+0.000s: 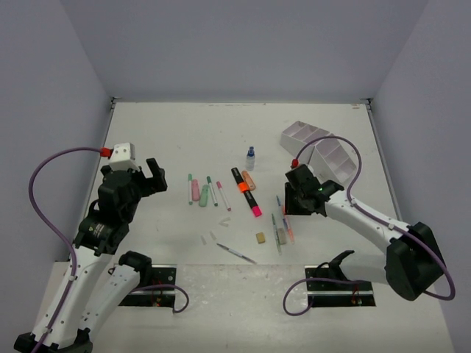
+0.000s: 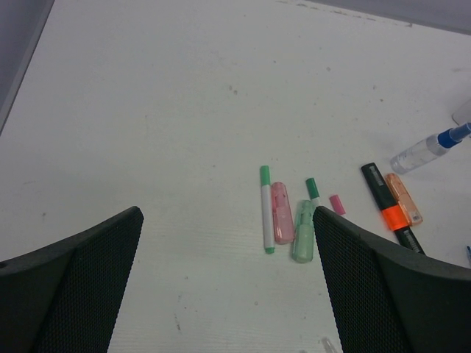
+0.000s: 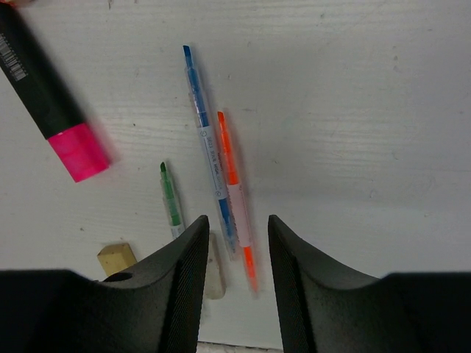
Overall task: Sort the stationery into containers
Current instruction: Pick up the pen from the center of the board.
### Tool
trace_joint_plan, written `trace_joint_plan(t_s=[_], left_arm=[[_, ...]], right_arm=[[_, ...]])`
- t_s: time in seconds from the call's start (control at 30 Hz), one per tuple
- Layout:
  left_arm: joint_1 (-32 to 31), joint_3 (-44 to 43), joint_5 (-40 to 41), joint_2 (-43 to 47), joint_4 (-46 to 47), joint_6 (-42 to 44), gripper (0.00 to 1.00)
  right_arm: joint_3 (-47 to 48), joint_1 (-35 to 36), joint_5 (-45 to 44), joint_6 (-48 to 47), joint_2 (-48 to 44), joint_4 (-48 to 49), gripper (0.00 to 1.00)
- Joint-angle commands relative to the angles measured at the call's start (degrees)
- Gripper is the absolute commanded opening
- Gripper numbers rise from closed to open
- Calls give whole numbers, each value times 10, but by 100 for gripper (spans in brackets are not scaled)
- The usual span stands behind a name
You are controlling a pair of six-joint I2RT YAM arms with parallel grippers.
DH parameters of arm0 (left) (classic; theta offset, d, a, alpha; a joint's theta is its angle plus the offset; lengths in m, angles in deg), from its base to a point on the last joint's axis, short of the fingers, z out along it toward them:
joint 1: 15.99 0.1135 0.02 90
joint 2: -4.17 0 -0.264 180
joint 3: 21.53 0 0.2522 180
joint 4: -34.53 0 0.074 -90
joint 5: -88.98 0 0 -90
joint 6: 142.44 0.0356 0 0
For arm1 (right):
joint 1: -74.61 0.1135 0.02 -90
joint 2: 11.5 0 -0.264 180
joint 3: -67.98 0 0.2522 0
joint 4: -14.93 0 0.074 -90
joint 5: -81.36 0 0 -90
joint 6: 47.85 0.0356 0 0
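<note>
The white organizer [image 1: 324, 151] stands at the far right. My right gripper [image 3: 235, 224] is open and hovers low with its fingers either side of a blue pen [image 3: 210, 158] and an orange pen [image 3: 232, 176], gripping neither. A green pen [image 3: 170, 195], a tan eraser [image 3: 116, 258] and a pale eraser [image 3: 215, 272] lie to their left. My left gripper [image 2: 228, 213] is open and empty. Beyond it lie a green-capped pen [image 2: 266, 209], a pink highlighter [image 2: 281, 213] and a green highlighter [image 2: 303, 232].
Two black markers end to end, one with orange and one with pink [image 1: 246, 191], a small orange highlighter [image 2: 405, 198] and a blue-capped bottle [image 1: 250, 157] lie mid-table. A thin pen [image 1: 235, 254] lies near the front edge. Grey walls enclose the table on three sides.
</note>
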Motion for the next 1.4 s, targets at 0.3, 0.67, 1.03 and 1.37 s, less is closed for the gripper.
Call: trace_joint_plan(t_s=[0.3,0.67,1.03,1.37], left_arm=[[-6,5,-14,0,32,7,100],[-12,5,-16,1,33,8,100],[-16,6,-23,4,34,9,100],[-20,6,-25,9,35,11,100]], right_arm=[[-14,33,-22,53,59,46,36],[-23,33,-33,72,58,46,32],[-23,31,-42,82,67,42,28],[-16,30,-41,84,84,34,26]])
